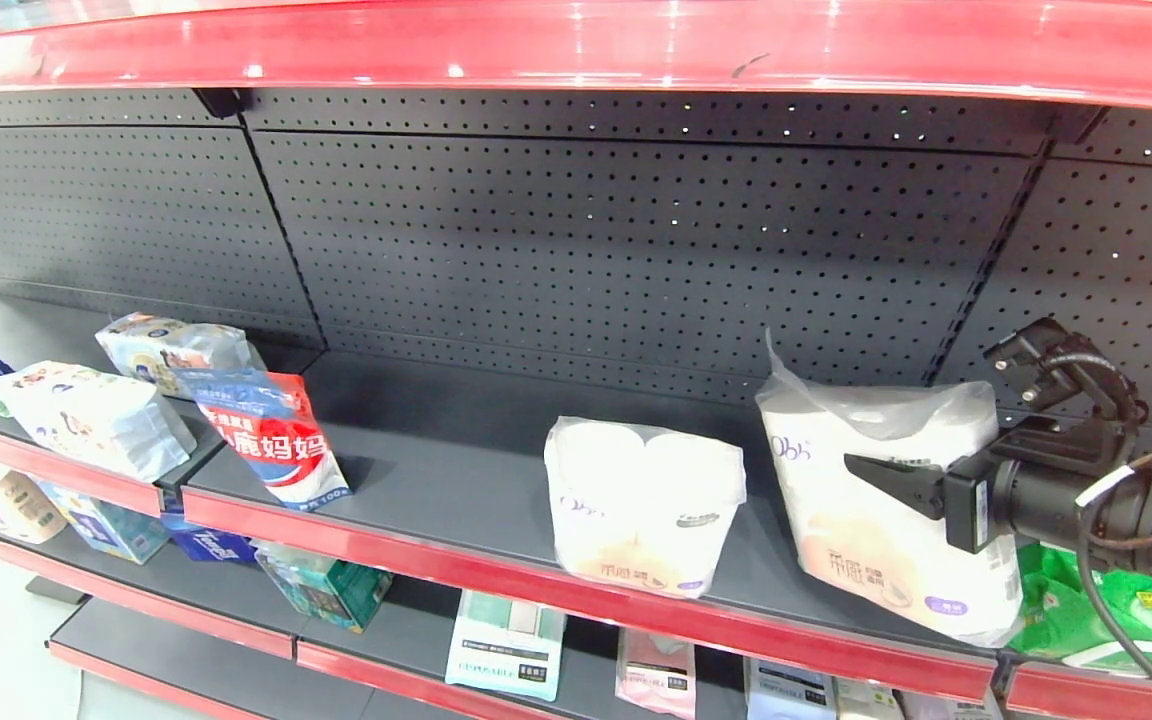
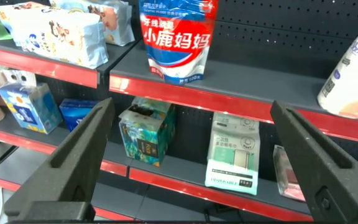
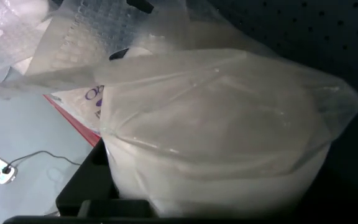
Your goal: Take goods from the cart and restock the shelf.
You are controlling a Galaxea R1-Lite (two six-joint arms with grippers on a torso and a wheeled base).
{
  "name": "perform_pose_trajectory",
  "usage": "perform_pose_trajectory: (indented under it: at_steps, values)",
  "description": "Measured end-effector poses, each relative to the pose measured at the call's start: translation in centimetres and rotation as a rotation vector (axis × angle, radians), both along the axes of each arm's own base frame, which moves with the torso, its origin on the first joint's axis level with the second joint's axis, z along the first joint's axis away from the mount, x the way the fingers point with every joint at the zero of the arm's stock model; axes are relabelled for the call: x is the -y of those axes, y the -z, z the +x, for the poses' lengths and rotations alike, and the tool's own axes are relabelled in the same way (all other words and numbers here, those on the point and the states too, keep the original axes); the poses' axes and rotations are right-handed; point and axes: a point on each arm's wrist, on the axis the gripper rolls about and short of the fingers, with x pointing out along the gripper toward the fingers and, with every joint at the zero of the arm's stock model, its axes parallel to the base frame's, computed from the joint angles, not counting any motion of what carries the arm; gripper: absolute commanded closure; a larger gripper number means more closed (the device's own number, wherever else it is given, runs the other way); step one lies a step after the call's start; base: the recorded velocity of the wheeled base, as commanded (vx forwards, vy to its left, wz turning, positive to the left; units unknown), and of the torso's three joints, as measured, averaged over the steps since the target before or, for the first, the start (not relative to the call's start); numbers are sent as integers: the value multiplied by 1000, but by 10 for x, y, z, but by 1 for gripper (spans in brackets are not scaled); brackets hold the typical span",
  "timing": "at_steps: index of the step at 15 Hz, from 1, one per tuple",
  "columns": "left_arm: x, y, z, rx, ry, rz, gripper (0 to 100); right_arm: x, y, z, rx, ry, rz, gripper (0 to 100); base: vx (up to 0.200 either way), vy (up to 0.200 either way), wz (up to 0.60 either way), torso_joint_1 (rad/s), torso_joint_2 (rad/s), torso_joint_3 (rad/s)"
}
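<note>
Two roll packs on the shelf: free pack stands mid-shelf, held pack sits beside one green pack, clamped in my right gripper. One red-blue pouch stands further left. My left gripper gapes wide, empty.

Shelf: dark grey board with a red front lip and a perforated back panel. Roll pack: white paper rolls in clear plastic wrap with the loose top bunched up. It is tilted, base at the shelf's front edge near the right end, clamped by the right gripper. Second roll pack: same kind, upright at the front edge, near the first pack's left side but apart from it.
</note>
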Motion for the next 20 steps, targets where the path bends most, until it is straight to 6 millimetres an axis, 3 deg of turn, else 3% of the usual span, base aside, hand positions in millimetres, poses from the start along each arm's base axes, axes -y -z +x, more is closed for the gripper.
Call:
perform_pose_trajectory:
  at_steps: [9, 20]
  values:
    - [0, 0, 0, 0, 0, 0, 0, -6, 8, 14, -11, -43, -37, 100, 0, 0, 0, 0, 0, 0]
    - [0, 0, 0, 0, 0, 0, 0, -29, 6, 88, 134, -123, 29, 100, 0, 0, 0, 0, 0, 0]
